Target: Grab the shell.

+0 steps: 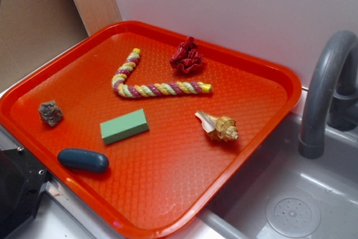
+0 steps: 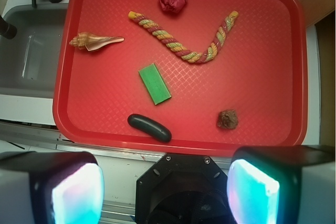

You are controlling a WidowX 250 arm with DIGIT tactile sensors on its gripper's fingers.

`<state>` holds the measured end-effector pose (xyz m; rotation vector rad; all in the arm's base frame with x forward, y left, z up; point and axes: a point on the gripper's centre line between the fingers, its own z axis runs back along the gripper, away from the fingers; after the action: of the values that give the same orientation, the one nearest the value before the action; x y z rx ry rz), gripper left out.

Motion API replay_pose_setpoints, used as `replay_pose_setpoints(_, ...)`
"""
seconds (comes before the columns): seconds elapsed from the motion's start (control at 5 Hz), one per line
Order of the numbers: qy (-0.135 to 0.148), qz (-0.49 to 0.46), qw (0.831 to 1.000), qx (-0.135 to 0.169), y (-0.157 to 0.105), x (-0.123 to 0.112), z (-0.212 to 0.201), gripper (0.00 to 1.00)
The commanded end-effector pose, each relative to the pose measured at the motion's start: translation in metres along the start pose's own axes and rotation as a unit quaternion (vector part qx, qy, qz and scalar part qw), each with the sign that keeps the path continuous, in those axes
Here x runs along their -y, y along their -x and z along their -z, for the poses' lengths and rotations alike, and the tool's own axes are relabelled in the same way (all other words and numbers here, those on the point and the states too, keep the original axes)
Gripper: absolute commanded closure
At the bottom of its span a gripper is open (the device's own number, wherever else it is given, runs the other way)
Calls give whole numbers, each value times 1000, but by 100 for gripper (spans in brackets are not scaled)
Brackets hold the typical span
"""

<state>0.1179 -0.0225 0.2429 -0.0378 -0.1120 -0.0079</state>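
The shell [image 1: 218, 126] is a tan-and-cream spiral conch lying on its side on the right part of the red tray [image 1: 263, 138], near the edge by the sink. In the wrist view the shell [image 2: 94, 41] lies at the tray's left side, pointed end toward the middle. My gripper [image 2: 165, 192] is open and empty, its two glowing pads far apart, held high above the counter in front of the tray's near edge, far from the shell. In the exterior view only a black part of the arm [image 1: 17, 194] shows at the lower left.
On the tray lie a grey-brown rock [image 1: 50, 113], a green block [image 1: 124, 126], a dark blue oblong piece [image 1: 83, 160], a braided rope [image 1: 151, 85] and a crumpled red cloth [image 1: 187, 57]. A grey sink [image 1: 291, 205] with a faucet [image 1: 324, 88] borders the tray.
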Motion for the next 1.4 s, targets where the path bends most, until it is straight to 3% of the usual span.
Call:
replay_pose_setpoints(0.0, 0, 0, 1000, 0, 0, 0, 0, 0)
replay_pose_setpoints(0.2, -31, 65, 996, 48, -24, 11, -1, 0)
replay_pose_setpoints(0.4, -68, 194, 975, 79, -58, 36, 4, 0)
replay_pose_setpoints(0.6, -76, 313, 941, 106, -84, 62, 20, 0)
replay_pose_setpoints(0.8, -93, 425, 894, 104, -106, 82, 43, 0)
replay_pose_setpoints(1.0, -73, 505, 855, 97, -126, 98, 72, 0)
replay_pose_setpoints(1.2, -64, 552, 829, 63, -134, 118, 114, 0)
